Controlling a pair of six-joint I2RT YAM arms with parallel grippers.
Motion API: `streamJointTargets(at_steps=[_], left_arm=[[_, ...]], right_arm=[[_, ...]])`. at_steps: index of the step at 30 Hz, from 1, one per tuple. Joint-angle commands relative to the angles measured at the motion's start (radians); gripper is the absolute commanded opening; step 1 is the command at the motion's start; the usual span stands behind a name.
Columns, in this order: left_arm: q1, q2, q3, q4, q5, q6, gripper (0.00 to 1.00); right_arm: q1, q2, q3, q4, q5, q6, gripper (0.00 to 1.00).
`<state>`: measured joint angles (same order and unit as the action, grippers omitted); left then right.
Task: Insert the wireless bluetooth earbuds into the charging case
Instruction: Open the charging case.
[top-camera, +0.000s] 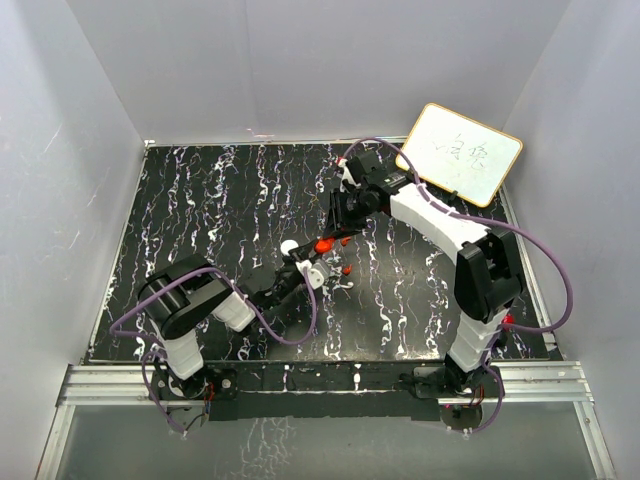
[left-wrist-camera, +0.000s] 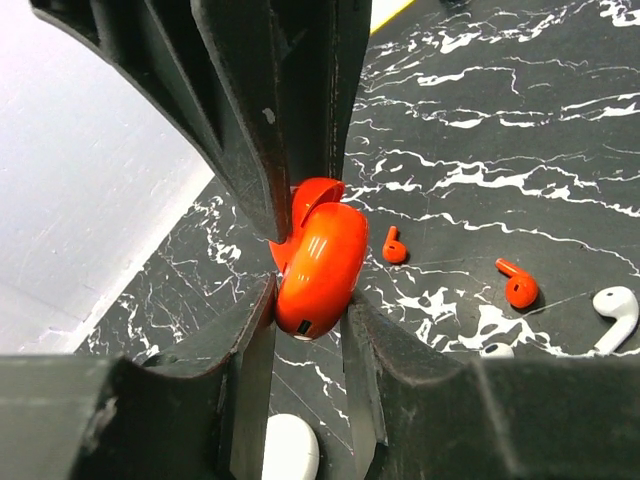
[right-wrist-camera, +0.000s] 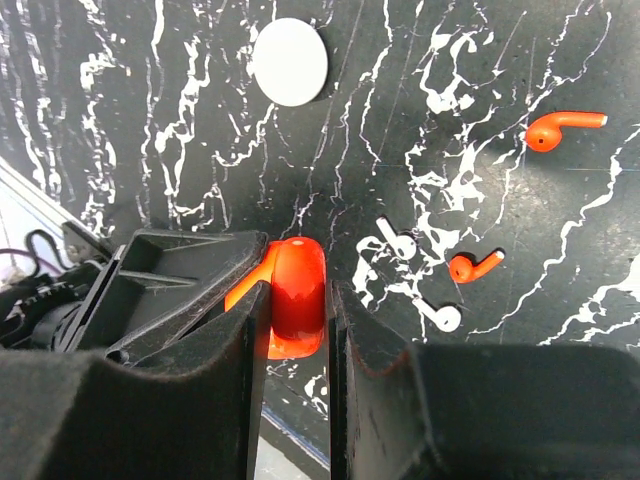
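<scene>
Seen from above, the left gripper (top-camera: 300, 272) is reaching in from the lower left over a black marbled table (top-camera: 200, 200). Its wrist camera shows its jaws clamping the charging case (left-wrist-camera: 320, 265), a glossy red puck standing on edge above the tabletop, lid slightly agape. Just beside it a white disc (right-wrist-camera: 290, 62) is lying flat.

At the centre, the right gripper (right-wrist-camera: 297, 300) is meeting the left one from the far side. Its jaws are also pinching a red part of the same case, apparently the lid, though the hinge is hidden.

Further right on the table, the first red earbud (left-wrist-camera: 394, 245) is lying near the case, and the second red earbud (left-wrist-camera: 518, 287) is lying a little beyond it. Neither is in the case yet. White earbuds (left-wrist-camera: 615, 310) are lying nearby. A whiteboard (top-camera: 460, 152) is leaning at the far right corner.

The case looks light, rigid and slick, so gripping its flat faces is probably safer than its rounded rim. The earbuds look tiny, hard and likely to skid. The bulb is probably the best place to pinch each one, leaving the stem free to go in first.
</scene>
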<state>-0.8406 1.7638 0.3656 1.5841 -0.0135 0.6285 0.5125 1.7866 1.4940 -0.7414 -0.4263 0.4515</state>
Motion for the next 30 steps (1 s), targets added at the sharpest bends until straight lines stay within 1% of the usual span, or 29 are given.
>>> streamJointTargets(at_steps=[1, 12, 28, 30], left_arm=[[0.001, 0.010, 0.024, 0.154, 0.019, -0.003, 0.00], [0.001, 0.039, 0.044, 0.156, 0.024, 0.002, 0.00], [0.001, 0.051, 0.062, 0.143, 0.058, 0.005, 0.00], [0.002, 0.052, 0.062, 0.140, 0.062, 0.003, 0.00]], right_arm=[[0.027, 0.029, 0.072, -0.063, 0.093, -0.072, 0.00], [0.083, 0.082, 0.178, -0.156, 0.208, -0.128, 0.00], [0.136, 0.135, 0.262, -0.235, 0.280, -0.195, 0.00], [0.138, 0.130, 0.263, -0.225, 0.278, -0.195, 0.02]])
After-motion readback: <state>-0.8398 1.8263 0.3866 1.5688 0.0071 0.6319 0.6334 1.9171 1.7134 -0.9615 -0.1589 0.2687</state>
